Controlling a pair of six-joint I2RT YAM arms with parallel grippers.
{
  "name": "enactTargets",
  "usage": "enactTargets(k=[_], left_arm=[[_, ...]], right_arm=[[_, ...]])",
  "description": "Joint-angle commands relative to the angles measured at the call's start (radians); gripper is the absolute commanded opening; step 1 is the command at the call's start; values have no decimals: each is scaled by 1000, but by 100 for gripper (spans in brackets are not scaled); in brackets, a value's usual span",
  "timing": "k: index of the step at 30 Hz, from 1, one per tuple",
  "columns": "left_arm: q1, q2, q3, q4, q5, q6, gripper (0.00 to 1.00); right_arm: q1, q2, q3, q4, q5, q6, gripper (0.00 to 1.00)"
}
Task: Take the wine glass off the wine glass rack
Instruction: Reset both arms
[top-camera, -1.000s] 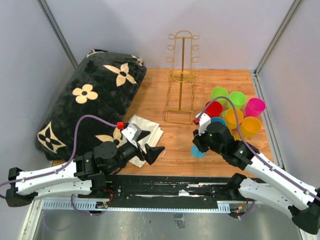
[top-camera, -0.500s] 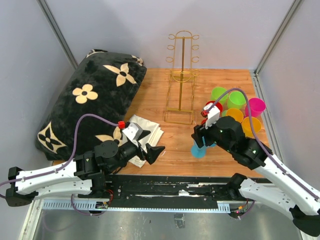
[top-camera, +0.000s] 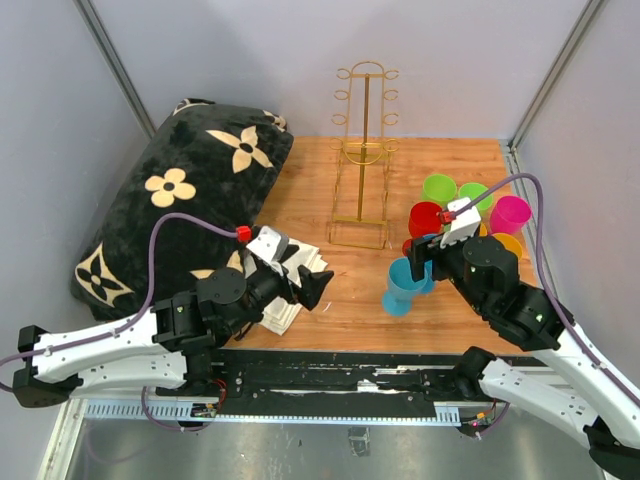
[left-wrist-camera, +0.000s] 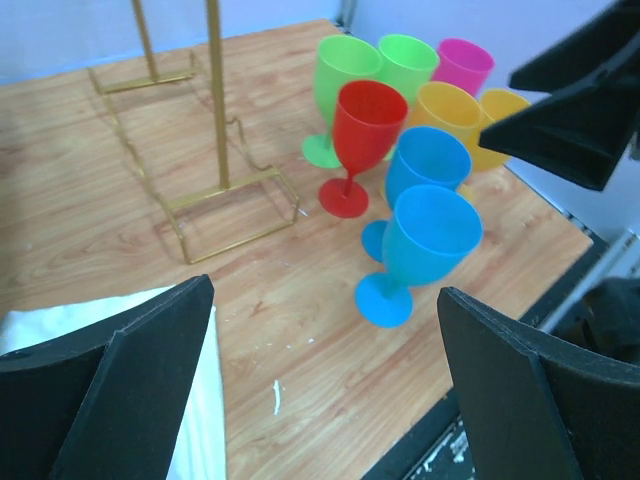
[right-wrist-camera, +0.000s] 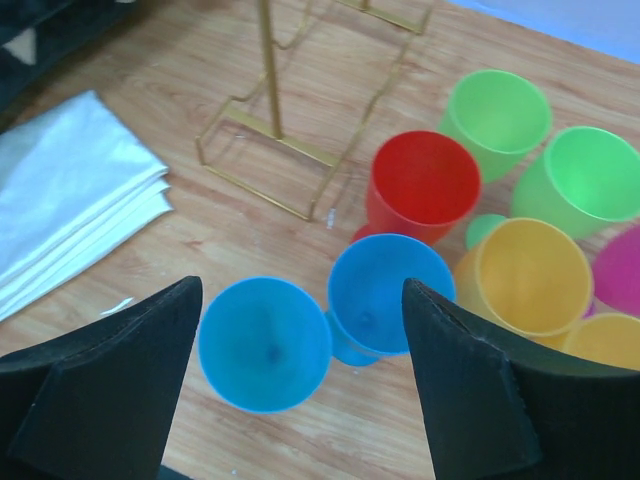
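The gold wire wine glass rack (top-camera: 365, 150) stands at the back of the wooden table (top-camera: 310, 195), and I see no glass hanging on it. Its pole also shows in the left wrist view (left-wrist-camera: 213, 100) and the right wrist view (right-wrist-camera: 268, 70). A blue wine glass (top-camera: 404, 282) (left-wrist-camera: 430, 235) (right-wrist-camera: 264, 343) stands upright on the table, free of any grip. My right gripper (top-camera: 428, 262) (right-wrist-camera: 298, 300) hovers open just above it, the fingers clear of its rim. My left gripper (top-camera: 305, 275) (left-wrist-camera: 325, 300) is wide open over the table near the front, holding nothing.
A second blue glass (right-wrist-camera: 390, 293) stands right beside the first. Red (top-camera: 425, 217), green (top-camera: 438, 188), pink (top-camera: 510, 213) and orange (right-wrist-camera: 530, 275) glasses cluster at the right. A black flowered pillow (top-camera: 180, 190) fills the left. A folded white cloth (right-wrist-camera: 80, 210) lies under the left gripper.
The right gripper has opened, let go of the blue glass and pulled up and to the right. The glass now stands alone. The left gripper has shifted slightly forward.
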Motion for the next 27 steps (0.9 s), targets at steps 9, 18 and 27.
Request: enactTargets(k=[9, 18, 27], left_arm=[[416, 52, 241, -263, 90, -287, 100], [506, -40, 474, -478, 78, -289, 100], [506, -57, 558, -492, 74, -267, 100]], right_arm=[[-284, 21, 67, -90, 101, 51, 92], [-456, 30, 356, -216, -146, -23, 98], [-456, 77, 627, -300, -155, -50, 98]])
